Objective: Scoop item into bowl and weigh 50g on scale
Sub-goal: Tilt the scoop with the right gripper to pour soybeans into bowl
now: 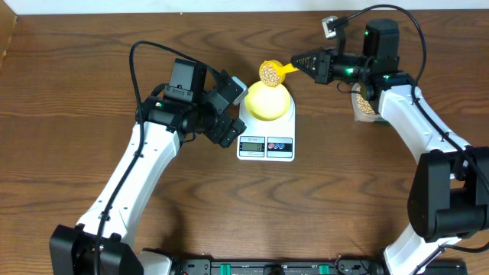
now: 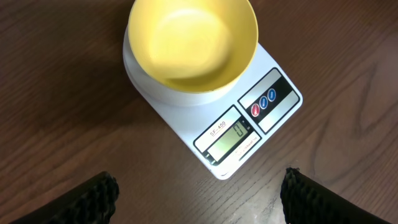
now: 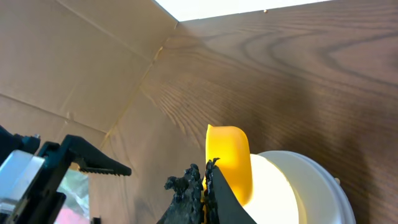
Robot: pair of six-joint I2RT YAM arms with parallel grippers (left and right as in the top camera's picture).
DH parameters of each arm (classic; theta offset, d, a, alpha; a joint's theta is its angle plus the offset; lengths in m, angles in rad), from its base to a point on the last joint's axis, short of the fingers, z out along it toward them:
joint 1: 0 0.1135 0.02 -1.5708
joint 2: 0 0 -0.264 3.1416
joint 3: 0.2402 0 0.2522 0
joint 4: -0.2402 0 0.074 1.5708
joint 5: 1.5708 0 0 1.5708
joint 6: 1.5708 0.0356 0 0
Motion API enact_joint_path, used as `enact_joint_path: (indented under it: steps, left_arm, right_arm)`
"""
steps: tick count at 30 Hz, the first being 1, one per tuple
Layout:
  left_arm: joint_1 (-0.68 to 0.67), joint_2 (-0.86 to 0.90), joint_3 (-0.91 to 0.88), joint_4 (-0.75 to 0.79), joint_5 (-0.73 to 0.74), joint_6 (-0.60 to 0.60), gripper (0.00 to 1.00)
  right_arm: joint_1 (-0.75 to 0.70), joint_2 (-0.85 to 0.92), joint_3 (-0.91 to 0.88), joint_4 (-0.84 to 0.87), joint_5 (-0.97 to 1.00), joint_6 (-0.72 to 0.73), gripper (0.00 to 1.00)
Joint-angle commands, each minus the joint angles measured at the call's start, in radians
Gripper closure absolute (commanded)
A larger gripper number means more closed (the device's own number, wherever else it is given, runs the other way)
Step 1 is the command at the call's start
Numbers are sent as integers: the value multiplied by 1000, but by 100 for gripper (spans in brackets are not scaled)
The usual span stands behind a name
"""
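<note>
Beans (image 1: 268,73) in scoop (image 1: 284,69) at bowl (image 1: 267,102) rim, right arm (image 1: 412,114) outstretched leftward.

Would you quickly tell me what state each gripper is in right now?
Left gripper: open, holding nothing.
Right gripper: shut on the handle of the yellow scoop.

The right arm (image 1: 409,111) hides most of the tub (image 1: 364,107); overhead, the display on the scale (image 1: 265,154) is unreadably small.

Left fingers (image 1: 228,134) are spread wide, facing 3 o'clock, while right fingers (image 1: 309,60) are pinched tight, pointing to 9 o'clock.
</note>
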Motion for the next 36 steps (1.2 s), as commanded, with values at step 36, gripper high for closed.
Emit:
enact_joint_path:
  steps: [36]
  left_arm:
    - [4, -4, -11, 0, 13, 6, 14]
  right_arm:
    - [22, 10, -2, -35, 43, -103, 99]
